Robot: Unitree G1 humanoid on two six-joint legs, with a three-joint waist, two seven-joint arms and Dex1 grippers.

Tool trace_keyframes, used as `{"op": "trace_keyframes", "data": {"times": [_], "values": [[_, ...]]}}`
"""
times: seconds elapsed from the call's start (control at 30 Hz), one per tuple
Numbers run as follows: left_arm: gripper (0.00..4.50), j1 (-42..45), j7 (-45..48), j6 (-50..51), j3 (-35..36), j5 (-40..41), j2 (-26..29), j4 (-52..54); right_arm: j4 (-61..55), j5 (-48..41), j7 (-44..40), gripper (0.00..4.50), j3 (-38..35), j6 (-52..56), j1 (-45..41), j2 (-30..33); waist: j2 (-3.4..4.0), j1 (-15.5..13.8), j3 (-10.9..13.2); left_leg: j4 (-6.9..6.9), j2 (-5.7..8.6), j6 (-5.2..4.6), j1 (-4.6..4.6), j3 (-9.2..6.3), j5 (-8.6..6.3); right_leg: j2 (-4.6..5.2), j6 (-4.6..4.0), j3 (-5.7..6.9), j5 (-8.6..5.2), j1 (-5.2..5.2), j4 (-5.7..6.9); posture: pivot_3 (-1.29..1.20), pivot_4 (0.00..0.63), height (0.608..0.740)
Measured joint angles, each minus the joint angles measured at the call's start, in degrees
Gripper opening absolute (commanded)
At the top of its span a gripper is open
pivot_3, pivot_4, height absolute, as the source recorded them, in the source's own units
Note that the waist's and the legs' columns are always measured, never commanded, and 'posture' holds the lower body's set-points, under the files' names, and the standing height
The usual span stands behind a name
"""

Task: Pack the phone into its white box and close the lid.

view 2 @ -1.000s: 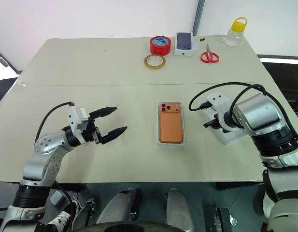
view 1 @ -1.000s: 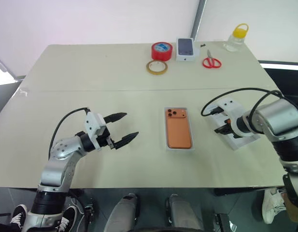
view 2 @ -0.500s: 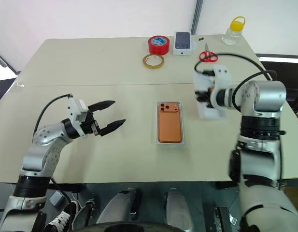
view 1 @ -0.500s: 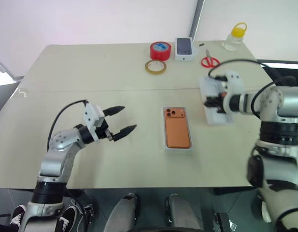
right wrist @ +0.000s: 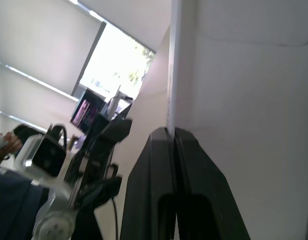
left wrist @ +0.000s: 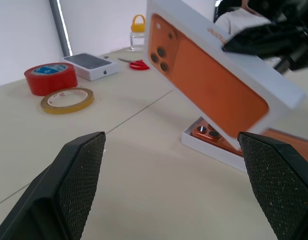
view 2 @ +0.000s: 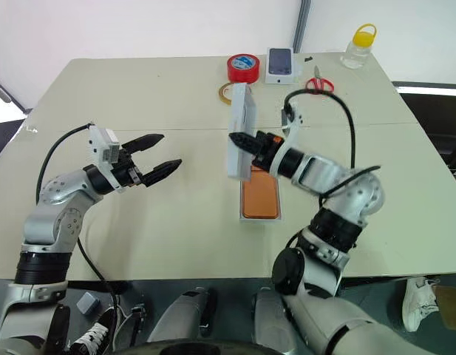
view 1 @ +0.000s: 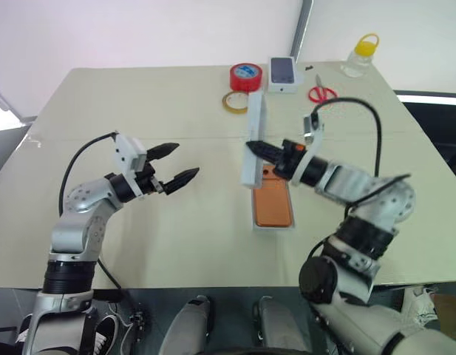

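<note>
The right gripper (view 1: 259, 146) has its fingers pinched on the lid (view 1: 252, 140), held on edge above the phone (view 1: 273, 204), which lies in the white box (view 1: 273, 228) mid-desk (ready for covering). The left gripper (view 1: 176, 163) hovers alongside, fingers spread wide and empty.

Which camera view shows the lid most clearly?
The left wrist view: the lid shows its broad face printed with an orange phone. The eye views show it on edge, tilted, above the white box. The right wrist view shows its rim.
</note>
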State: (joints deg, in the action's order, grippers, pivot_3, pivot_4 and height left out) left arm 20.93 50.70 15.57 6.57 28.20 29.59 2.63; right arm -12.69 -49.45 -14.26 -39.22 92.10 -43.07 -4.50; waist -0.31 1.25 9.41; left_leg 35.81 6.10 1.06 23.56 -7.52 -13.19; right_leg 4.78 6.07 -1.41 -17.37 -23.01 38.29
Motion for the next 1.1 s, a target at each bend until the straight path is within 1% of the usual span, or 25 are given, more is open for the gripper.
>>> {"op": "trace_keyframes", "data": {"times": [0.1, 0.17, 0.23, 0.33, 0.43, 0.6, 0.67, 0.77, 0.9, 0.97, 1.07, 1.1], "values": [[4.48, -0.1, -1.56, 1.61, 0.0, 0.6, -0.93, 0.35, -2.48, -12.19, 4.69, 0.04, 3.86, 0.0, 4.64, -0.42, -0.01, 0.06, -0.01, -0.12, -0.05, 0.09, -0.01, -0.01, 0.06, -0.04, -0.02, 0.0, 0.01, -0.06, 0.01, 0.0, 0.15, 0.74], [4.48, -0.29, -2.34, 2.38, 0.0, 1.17, -1.32, 1.01, -2.45, -17.1, 8.03, 0.04, 6.11, 0.01, 7.87, -0.13, -0.01, 0.04, -0.01, -0.12, -0.04, 0.09, -0.01, -0.01, 0.07, -0.03, -0.04, -0.01, 0.02, -0.06, 0.01, 0.0, 0.15, 0.74], [4.48, -0.81, -2.93, 3.02, -0.01, 1.36, -1.65, 2.27, -2.18, -23.56, 12.11, 0.04, 8.09, 0.01, 10.38, 1.95, -0.01, 0.0, -0.01, -0.1, -0.03, 0.09, 0.0, 0.0, 0.07, -0.02, -0.04, -0.01, 0.02, -0.05, 0.0, 0.0, 0.15, 0.74], [4.48, -1.31, -3.5, 3.02, -0.01, 1.42, -1.9, 2.93, -2.23, -30.81, 15.56, 0.04, 10.78, -0.05, 12.52, 5.22, -0.02, 0.01, -0.01, -0.12, -0.05, 0.08, -0.01, 0.0, 0.07, -0.04, -0.04, 0.0, 0.01, -0.05, -0.01, 0.0, 0.15, 0.74], [3.6, -3.28, -3.1, 3.02, -0.33, 1.8, -2.4, 4.46, -0.34, -36.78, 21.26, 0.0, 15.18, -2.16, 15.58, 8.42, -0.01, 0.17, -0.01, -0.13, -0.05, 0.08, -0.01, 0.03, 0.07, -0.03, -0.04, -0.02, 0.01, -0.05, -0.02, 0.0, 0.15, 0.74], [1.0, -6.59, -1.21, 3.91, -0.98, 2.94, -2.35, 6.59, 2.88, -47.7, 29.64, 0.0, 23.38, -10.23, 16.46, 14.48, -0.02, 0.28, -0.01, -0.13, -0.07, 0.07, -0.01, 0.02, 0.08, -0.04, -0.05, 0.0, 0.02, 0.0, -0.08, 0.0, 0.15, 0.74], [0.06, -7.33, -1.2, 3.84, -1.74, 2.81, -2.86, 7.17, 4.39, -51.12, 32.27, 0.0, 26.71, -13.64, 16.91, 16.36, -0.02, 0.23, -0.01, -0.12, -0.07, 0.06, -0.01, 0.02, 0.08, -0.03, -0.05, 0.01, 0.02, 0.04, -0.12, 0.0, 0.15, 0.74], [0.06, -7.8, -2.3, 3.68, -4.88, 1.41, -5.35, 7.18, 7.21, -52.94, 34.4, 0.0, 29.84, -18.32, 16.3, 18.12, -0.02, -0.07, 0.0, -0.09, -0.06, 0.05, -0.05, 0.02, 0.07, -0.04, -0.05, 0.02, 0.02, 0.14, -0.16, 0.0, 0.15, 0.74], [0.06, -7.22, -4.11, 2.74, -8.46, -1.63, -8.65, 6.13, 9.16, -53.14, 34.53, 0.0, 32.2, -21.14, 14.5, 20.92, -0.04, -0.22, 0.0, -0.09, -0.06, 0.04, -0.05, 0.01, 0.07, -0.05, -0.05, 0.04, 0.02, 0.16, -0.18, 0.0, 0.15, 0.74], [0.06, -6.68, -4.8, 2.38, -10.09, -2.64, -10.12, 5.06, 10.1, -52.85, 33.93, 0.0, 32.73, -22.08, 13.99, 21.95, -0.05, -0.21, -0.01, -0.09, -0.06, 0.03, -0.05, 0.01, 0.06, -0.05, -0.05, 0.05, 0.02, 0.16, -0.17, 0.0, 0.15, 0.74], [0.06, -5.26, -5.38, 1.19, -10.58, -4.04, -11.83, 2.34, 11.0, -51.52, 30.96, 0.0, 33.38, -22.56, 13.39, 23.93, -0.05, -0.2, -0.01, -0.08, -0.07, 0.03, -0.05, 0.01, 0.06, -0.08, -0.05, 0.06, 0.02, 0.17, -0.17, 0.0, 0.15, 0.74], [0.02, -4.88, -5.48, 1.02, -10.62, -4.16, -12.06, 1.81, 11.26, -51.08, 30.25, 0.29, 33.46, -22.68, 13.29, 24.16, -0.05, -0.16, -0.01, -0.08, -0.08, 0.03, -0.06, 0.01, 0.06, -0.09, -0.05, 0.06, 0.02, 0.17, -0.17, 0.0, 0.15, 0.74]]}}
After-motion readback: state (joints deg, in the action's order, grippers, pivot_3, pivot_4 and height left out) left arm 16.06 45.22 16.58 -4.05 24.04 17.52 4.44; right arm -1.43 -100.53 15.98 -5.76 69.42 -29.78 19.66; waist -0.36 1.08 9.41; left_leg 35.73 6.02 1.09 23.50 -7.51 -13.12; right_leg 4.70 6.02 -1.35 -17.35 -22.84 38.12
